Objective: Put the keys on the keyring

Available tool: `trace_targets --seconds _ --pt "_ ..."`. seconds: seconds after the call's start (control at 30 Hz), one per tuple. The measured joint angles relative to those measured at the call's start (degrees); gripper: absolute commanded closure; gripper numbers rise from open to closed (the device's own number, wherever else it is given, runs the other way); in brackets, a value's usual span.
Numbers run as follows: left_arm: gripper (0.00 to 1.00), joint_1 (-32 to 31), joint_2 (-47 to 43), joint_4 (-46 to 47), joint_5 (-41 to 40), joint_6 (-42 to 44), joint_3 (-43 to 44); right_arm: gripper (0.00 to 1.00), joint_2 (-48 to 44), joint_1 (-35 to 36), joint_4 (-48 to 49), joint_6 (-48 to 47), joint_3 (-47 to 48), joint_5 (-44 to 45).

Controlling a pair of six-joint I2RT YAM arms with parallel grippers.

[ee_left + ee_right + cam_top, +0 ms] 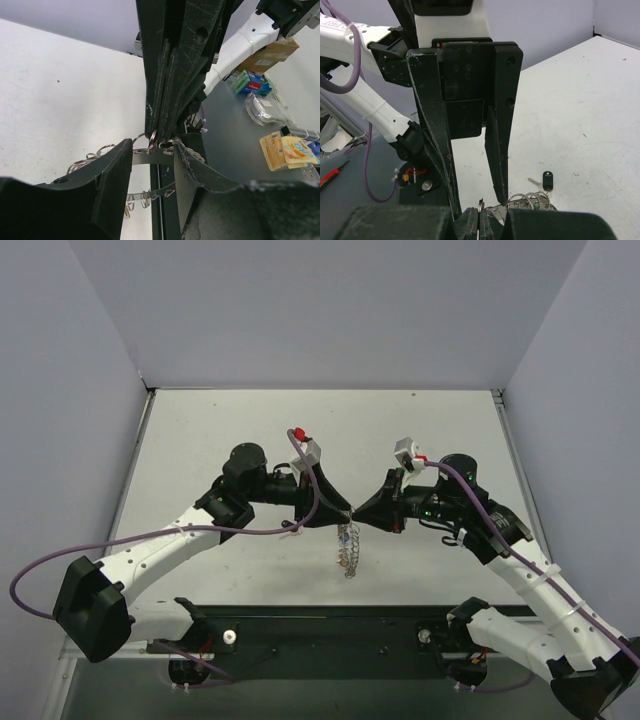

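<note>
Both grippers meet above the middle of the table. The keyring (pixel 348 548) hangs below them as a silvery, chain-like loop. In the left wrist view its flat metal band (pixel 150 158), strung with small wire loops, spans the gap between my left gripper's (pixel 152 159) two fingers, which are closing on it. My right gripper (pixel 481 216) is shut on a thin silver ring (pixel 481 204) at the keyring's upper rim. A cluster of rings (pixel 530 202) with a glimpse of green lies beside it. A dark-headed key (pixel 547 180) shows just beyond. Other keys are too small to make out.
The white table (pixel 230 430) is walled on three sides by grey panels. A black rail (pixel 330 625) with the arm bases runs along the near edge. Past that edge, the left wrist view shows boxes and packets (pixel 280 150) on a dark surface.
</note>
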Motion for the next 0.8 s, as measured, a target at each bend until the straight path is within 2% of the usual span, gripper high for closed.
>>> trace_targets --seconds 0.07,0.27,0.3,0.4,0.43,0.63,0.73,0.77,0.8 --pt "0.55 -0.4 0.2 0.0 0.1 0.2 0.3 1.00 0.0 -0.1 0.0 0.3 0.0 0.0" --pt "0.69 -1.5 0.9 -0.2 0.3 0.4 1.0 1.00 0.0 -0.1 0.0 0.7 0.0 0.0" --pt "0.73 -1.6 1.0 -0.3 0.3 0.5 1.1 1.00 0.0 -0.1 -0.1 0.7 0.0 -0.2" --pt "0.96 -1.6 1.2 -1.1 0.3 0.7 1.4 1.00 -0.2 -0.2 -0.4 0.8 0.0 -0.1" --pt "1.00 -1.7 1.2 -1.4 0.2 1.0 1.7 1.00 -0.2 -0.5 -0.5 0.8 -0.1 -0.2" --pt "1.00 -2.3 2.0 -4.3 -1.0 3.1 3.4 0.99 -1.3 -1.1 -0.7 1.1 -0.2 -0.3" --pt "1.00 -2.6 1.9 -4.6 -1.7 3.6 3.7 0.68 -1.6 -1.2 -0.7 1.6 -0.2 0.1" --pt "1.00 -2.7 1.9 -4.7 -2.1 3.7 3.7 0.48 -1.6 -1.2 -0.2 1.9 -0.2 0.3" --pt "1.00 -3.0 1.9 -5.1 -2.7 3.8 3.7 0.40 -1.7 -1.2 0.7 2.3 -0.2 0.5"
